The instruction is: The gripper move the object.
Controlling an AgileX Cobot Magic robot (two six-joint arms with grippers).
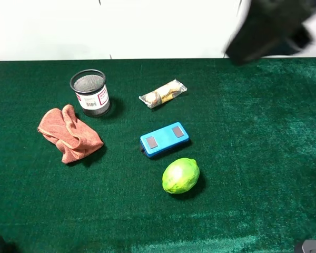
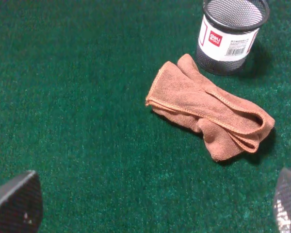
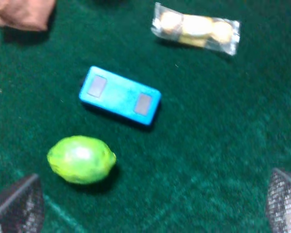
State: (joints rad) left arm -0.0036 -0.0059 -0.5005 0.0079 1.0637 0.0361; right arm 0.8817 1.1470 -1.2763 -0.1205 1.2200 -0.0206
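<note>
Five things lie on dark green felt tabletop (image 1: 263,158) under a white wall (image 1: 147,26); round green lime (image 1: 180,175) low centre. My right claw (image 3: 150,204) hangs spread; left claw (image 2: 155,204) too.

1. We see a table (image 1: 263,158) covered in deep green felt-like cloth, matt and slightly napped
2. A black metal mesh cup (image 1: 90,93) carries a glossy white paper label
3. An orange towel (image 1: 69,134) looks like soft matt cloth with stitched hems
4. A snack packet (image 1: 163,94) is wrapped in clear, shiny crinkled plastic
5. A blue box (image 1: 164,139) looks like smooth plastic with two grey panels
6. A green lime (image 1: 180,175) has a faintly glossy, finely dimpled skin
</note>
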